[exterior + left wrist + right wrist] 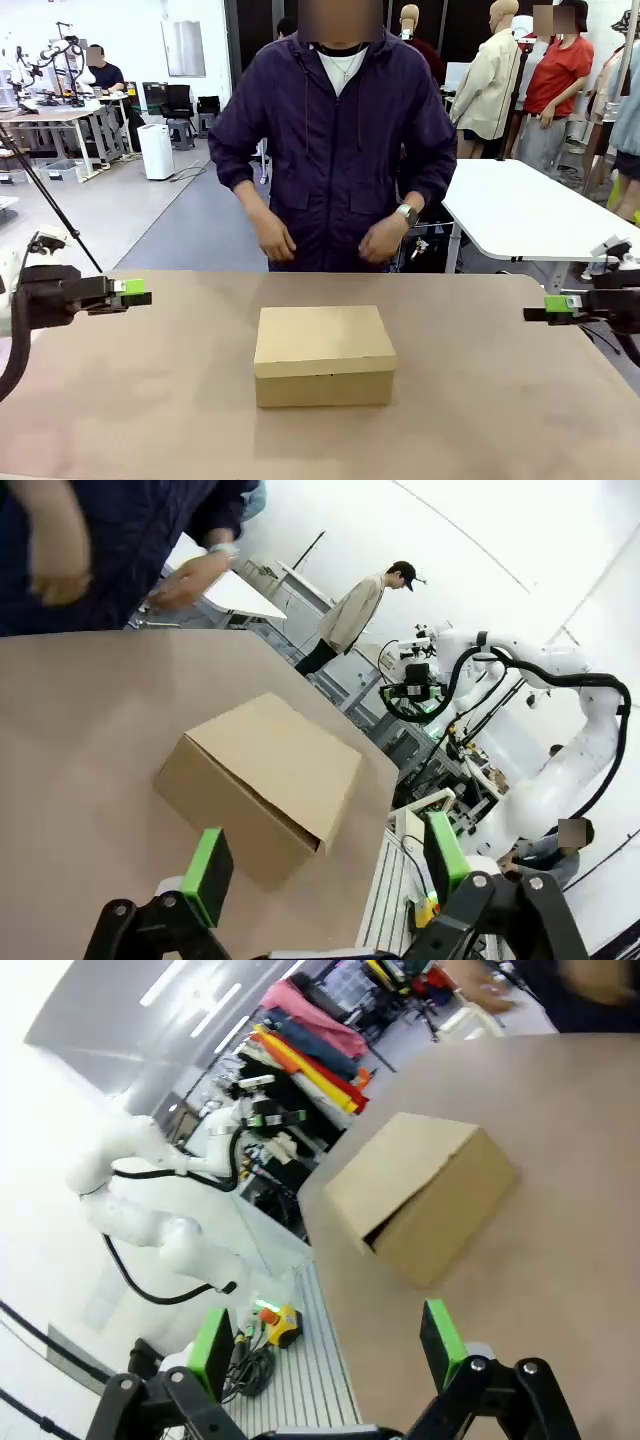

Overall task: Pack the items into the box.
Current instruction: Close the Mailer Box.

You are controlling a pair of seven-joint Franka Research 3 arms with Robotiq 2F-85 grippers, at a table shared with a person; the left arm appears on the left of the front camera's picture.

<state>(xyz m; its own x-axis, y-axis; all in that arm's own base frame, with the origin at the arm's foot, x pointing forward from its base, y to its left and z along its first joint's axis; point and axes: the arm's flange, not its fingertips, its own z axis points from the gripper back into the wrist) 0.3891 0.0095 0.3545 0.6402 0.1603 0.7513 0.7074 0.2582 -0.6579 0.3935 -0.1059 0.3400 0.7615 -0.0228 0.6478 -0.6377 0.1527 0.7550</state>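
Brown cardboard box sits lid-closed at the centre of the desk, nearest the camera. Left pincer and right pincer hover at opposite desk edges, both with jaws apart and empty. The person's hands are raised beyond the far edge.

Box: brown cardboard, lid shut, on tan counter. Left end effector: green pads spread wide, empty, at left desk edge. Person's hands beyond far edge. Right arm opposite.
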